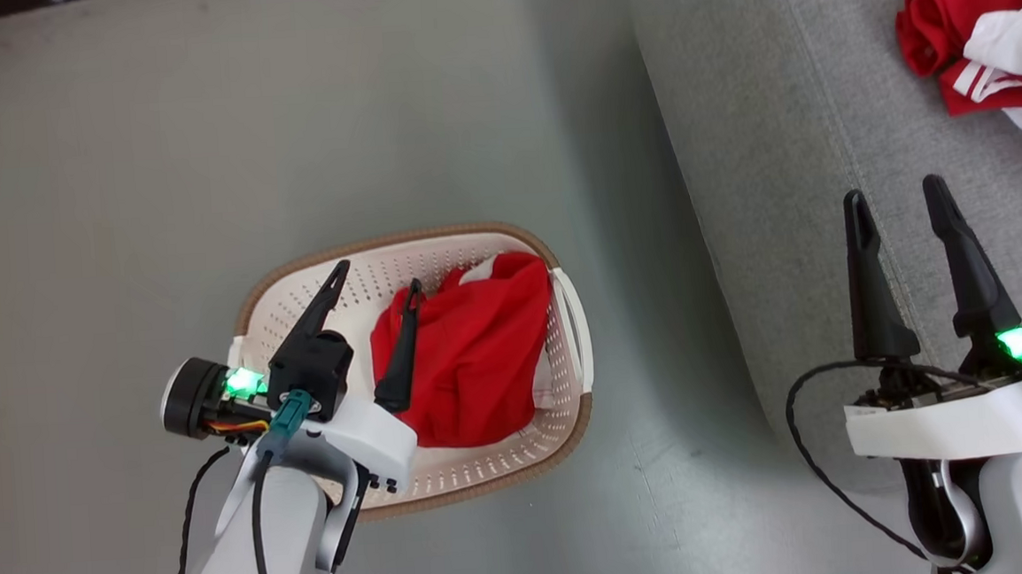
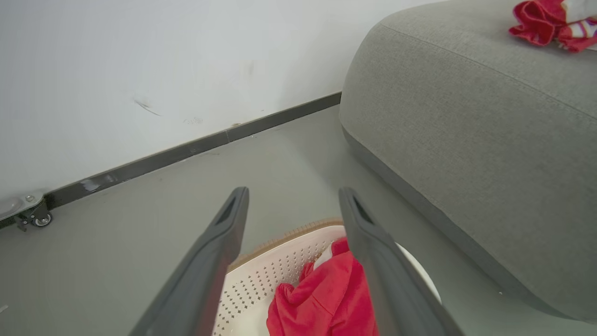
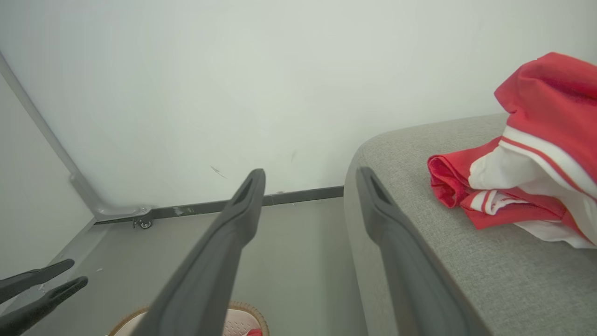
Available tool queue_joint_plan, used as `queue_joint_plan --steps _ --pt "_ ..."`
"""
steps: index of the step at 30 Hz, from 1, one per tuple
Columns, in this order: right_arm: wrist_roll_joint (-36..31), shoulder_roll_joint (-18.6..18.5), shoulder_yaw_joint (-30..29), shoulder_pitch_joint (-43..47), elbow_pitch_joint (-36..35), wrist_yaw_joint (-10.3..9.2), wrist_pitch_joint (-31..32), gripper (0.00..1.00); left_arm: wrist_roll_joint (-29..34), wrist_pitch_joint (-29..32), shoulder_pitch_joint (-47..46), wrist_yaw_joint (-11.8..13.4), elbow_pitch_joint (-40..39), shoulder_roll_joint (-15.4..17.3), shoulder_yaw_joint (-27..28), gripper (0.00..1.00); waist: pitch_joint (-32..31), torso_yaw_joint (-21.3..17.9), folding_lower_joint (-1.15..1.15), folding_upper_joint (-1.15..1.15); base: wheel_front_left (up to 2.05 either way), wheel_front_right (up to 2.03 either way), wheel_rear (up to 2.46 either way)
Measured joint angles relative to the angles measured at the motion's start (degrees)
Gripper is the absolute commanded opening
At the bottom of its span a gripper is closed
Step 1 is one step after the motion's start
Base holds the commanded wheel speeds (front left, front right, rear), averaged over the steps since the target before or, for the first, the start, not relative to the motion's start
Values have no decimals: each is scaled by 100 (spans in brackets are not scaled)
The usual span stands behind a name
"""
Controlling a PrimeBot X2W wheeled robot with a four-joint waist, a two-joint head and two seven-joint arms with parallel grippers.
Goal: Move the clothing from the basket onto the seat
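Head view: perforated plastic basket [image 1: 487, 470], woven seat [image 1: 779, 173]

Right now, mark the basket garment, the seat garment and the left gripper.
basket garment [image 1: 480, 360]: head view, middle of the red cloth.
seat garment [image 1: 1015, 39]: head view, white panel.
left gripper [image 1: 378, 274]: head view, midway between fingertips.

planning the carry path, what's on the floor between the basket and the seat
Nothing. In the head view, the strip of grey floor between the basket and the seat is bare.
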Motion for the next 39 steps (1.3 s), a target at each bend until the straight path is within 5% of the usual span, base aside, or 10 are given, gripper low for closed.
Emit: queue_joint_plan --steps 39 --pt "18 4 88 -995 -272 0 -269 100 493 154 -1209 -527 1803 35 -646 100 1506 -427 0 0 0 0 0"
